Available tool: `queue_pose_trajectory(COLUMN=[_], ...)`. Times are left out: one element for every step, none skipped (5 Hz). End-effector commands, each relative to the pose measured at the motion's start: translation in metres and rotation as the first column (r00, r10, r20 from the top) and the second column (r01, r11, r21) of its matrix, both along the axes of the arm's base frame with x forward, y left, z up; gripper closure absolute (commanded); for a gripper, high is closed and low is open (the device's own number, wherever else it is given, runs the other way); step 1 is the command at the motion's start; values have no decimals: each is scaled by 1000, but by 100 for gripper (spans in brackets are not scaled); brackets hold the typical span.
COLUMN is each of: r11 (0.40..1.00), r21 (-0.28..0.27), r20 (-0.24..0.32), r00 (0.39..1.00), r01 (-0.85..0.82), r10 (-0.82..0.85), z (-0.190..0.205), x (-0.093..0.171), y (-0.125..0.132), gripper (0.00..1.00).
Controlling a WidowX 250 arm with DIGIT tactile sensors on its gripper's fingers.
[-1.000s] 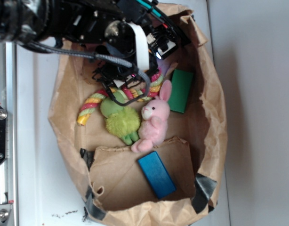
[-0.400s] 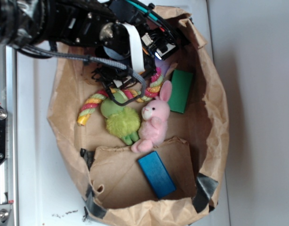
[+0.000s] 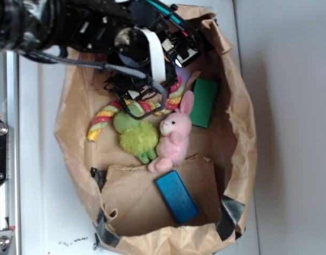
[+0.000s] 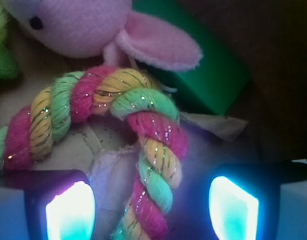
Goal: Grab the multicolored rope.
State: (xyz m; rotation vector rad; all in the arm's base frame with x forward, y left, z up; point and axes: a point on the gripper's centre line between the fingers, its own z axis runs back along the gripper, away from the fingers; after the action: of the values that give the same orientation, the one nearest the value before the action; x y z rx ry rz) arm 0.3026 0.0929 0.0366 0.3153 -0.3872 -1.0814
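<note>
Gripper [image 4: 151,205] hangs wide open astride the multicolored rope [image 4: 143,130] near the paper bag's [image 3: 237,133] top edge; closing and lifting remain

The arm [image 3: 73,26] hides the upper right end of the rope [image 3: 102,118] in the exterior view. In the wrist view the rope [image 4: 143,125] runs off the left and bottom edges, and the bunny [image 4: 78,25] is cut by the top edge above it.

Exterior view bright, soft and washed-out; wrist view dim, blurred, with blue-violet glare
</note>
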Motion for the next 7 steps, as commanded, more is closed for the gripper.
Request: queue_pose_trajectory(r11=[998,998,998,997,998,999,999], r21=[-47,-49,-46,-58,-41,-14,3], r20=[11,9,15,21,40,63,85], r00=[999,999,999,998,998,997,996], r01=[-39,-40,-44,-50,-50,-36,-34], r10=[39,40,45,51,51,37,33], z=[36,46,49,55,50,41,36], x=[1,0,-1,-1,3,5,8], y=[10,14,17,20,19,15,14], gripper=[0,0,0,0,0,0,0])
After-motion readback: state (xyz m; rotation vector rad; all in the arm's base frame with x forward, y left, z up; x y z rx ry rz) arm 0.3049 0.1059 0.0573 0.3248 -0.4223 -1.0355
